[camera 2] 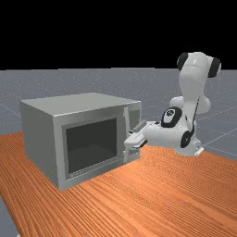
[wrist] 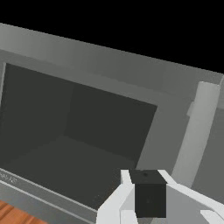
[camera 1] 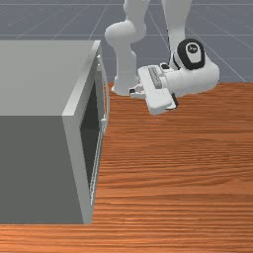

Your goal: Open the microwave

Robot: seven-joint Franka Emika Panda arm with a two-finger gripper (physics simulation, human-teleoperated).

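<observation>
Grey microwave (camera 2: 87, 102) sits on the table (camera 2: 162, 201), over on the front view's left. Its door (wrist: 146, 153) looks closed: dark window (camera 2: 92, 144) framed in grey, nothing swung out. Handle (wrist: 199, 127) is a light upright bar on the window edge nearer the arm base, standing off the door face.

Gripper (camera 1: 132, 91) is apart from the handle; front view has a visible gap between tip and bar. Fingers look together, nothing between them: wrist view has the dark tips meeting as one block, with the bar running behind one finger. Arm (camera 2: 192, 85) reaches in from the far view's right, hand tilted and pointing at the door.

So the step is approach, pre-grasp. None of the opening is done. Next move, my read: spread the fingers while there's room, shift toward the handle until the bar lines up between them, then go in so one finger passes behind it. Match the hand's roll to the bar; it slants relative to the gripper in the wrist view. Then close and pull outward on an arc, hinge presumably on the edge opposite the handle.

Risks: going in with fingers together just pokes the door or bar. Pulling straight instead of curving could slip the grip.
</observation>
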